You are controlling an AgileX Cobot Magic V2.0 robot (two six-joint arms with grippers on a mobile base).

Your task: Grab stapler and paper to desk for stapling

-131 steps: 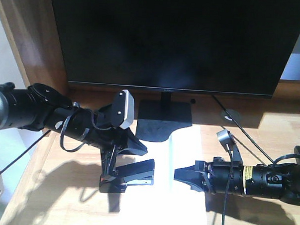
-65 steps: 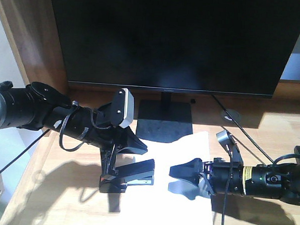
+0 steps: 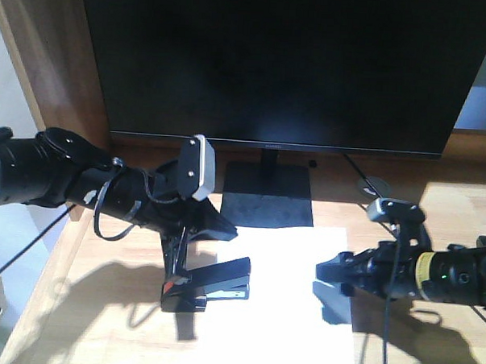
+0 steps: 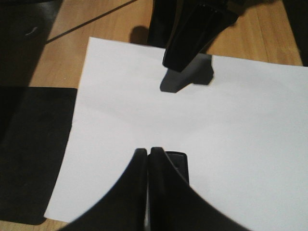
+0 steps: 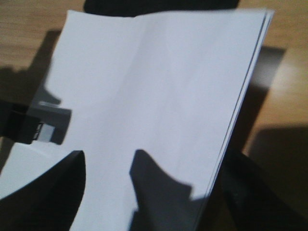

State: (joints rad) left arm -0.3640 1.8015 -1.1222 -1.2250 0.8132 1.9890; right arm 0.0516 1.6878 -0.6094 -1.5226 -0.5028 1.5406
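Stapler (image 3: 210, 287) beneath closed left fingers (image 4: 144, 192); right fingers (image 3: 329, 274) spread over paper (image 3: 286, 313).

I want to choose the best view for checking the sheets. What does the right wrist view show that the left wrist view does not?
Only the right wrist view shows the paper as several stacked sheets, their edges visible along one side. Only the left wrist view shows the left gripper with its jaws together, over the paper near one edge, and the right gripper over the far edge. Both show the white paper lying on the wooden desk.
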